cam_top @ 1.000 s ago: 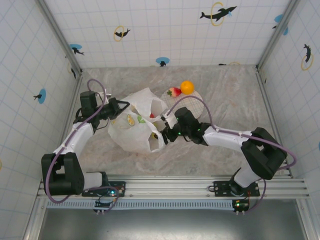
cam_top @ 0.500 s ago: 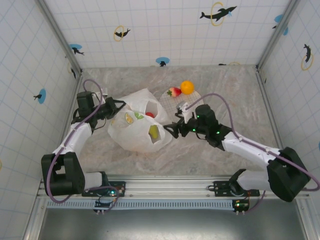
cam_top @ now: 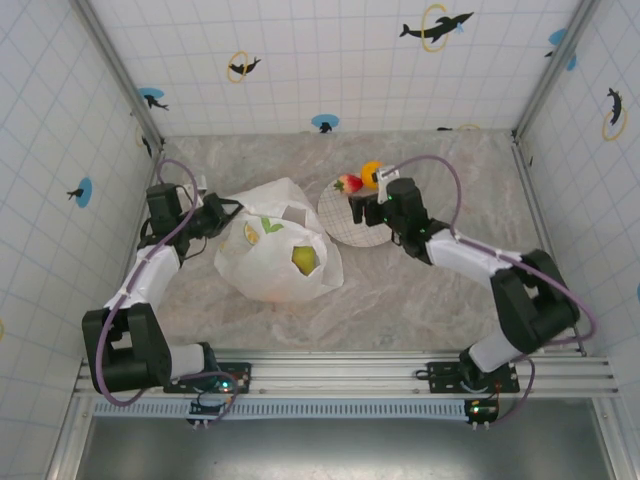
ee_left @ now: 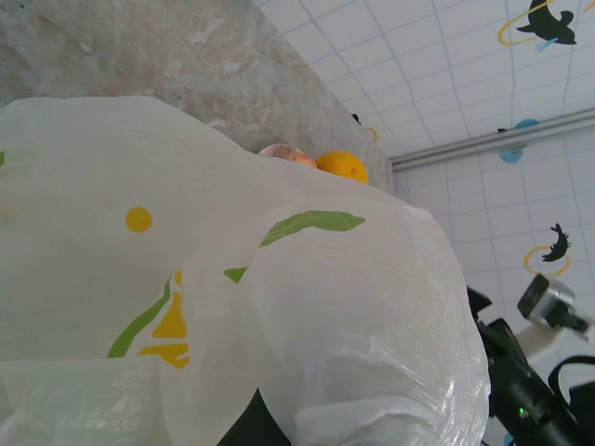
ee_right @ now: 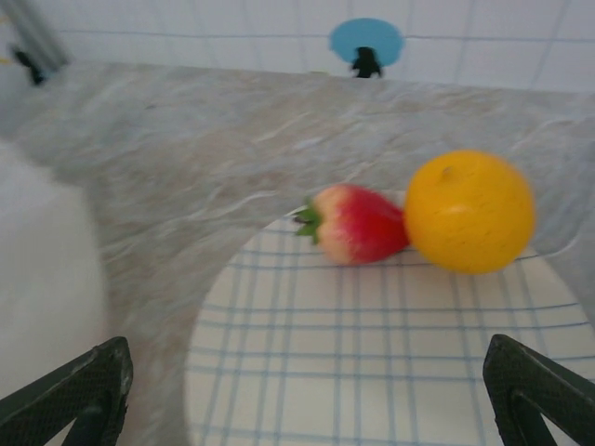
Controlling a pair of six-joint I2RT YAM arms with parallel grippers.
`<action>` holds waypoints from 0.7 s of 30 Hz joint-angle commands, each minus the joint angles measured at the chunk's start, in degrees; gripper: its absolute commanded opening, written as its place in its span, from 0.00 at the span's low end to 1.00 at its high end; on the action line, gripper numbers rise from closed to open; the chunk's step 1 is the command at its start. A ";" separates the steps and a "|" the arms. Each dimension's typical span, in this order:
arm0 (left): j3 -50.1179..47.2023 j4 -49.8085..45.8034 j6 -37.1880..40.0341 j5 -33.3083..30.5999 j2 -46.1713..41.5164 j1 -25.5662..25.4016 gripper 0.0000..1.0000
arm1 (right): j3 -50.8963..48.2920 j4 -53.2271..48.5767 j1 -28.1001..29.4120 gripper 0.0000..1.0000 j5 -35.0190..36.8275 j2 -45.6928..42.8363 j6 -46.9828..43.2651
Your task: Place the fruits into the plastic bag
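Right wrist shows strawberry [ee_right: 356,223] touching orange [ee_right: 469,211]; top external, pear [cam_top: 304,259] inside bag [cam_top: 262,272].

The right gripper [cam_top: 358,208] pulls away from the plastic bag [cam_top: 262,275] and swings toward the table's [cam_top: 450,180] far edge, jaws spread above the checked plate [cam_top: 345,230] before the strawberry [cam_top: 348,184] and orange [cam_top: 372,172]. A yellow-green fruit [cam_top: 304,259] is left in the sagging bag.

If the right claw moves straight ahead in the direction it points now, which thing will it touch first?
Most likely the strawberry, lying almost centered ahead of the open right claw on the checked plate; the orange sits just right of it. Depth is unclear, so the plate might come first.
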 commanded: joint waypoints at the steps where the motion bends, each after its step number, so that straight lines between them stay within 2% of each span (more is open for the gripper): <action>1: 0.25 -0.38 0.04 0.10 0.23 0.53 0.00 | 6.92 -2.62 -1.59 1.00 9.72 5.78 -2.13; 4: 0.16 -0.33 0.15 0.16 0.23 0.52 0.00 | 14.08 -6.42 -3.07 1.00 12.16 12.60 -2.13; 10: 0.42 -0.46 0.18 1.05 0.63 0.53 0.00 | 27.32 -12.54 -4.92 0.99 12.52 24.06 -1.86; 21: 0.31 -0.12 -0.13 1.65 0.66 0.60 0.00 | 40.55 -18.21 -7.23 0.99 8.58 36.79 -0.08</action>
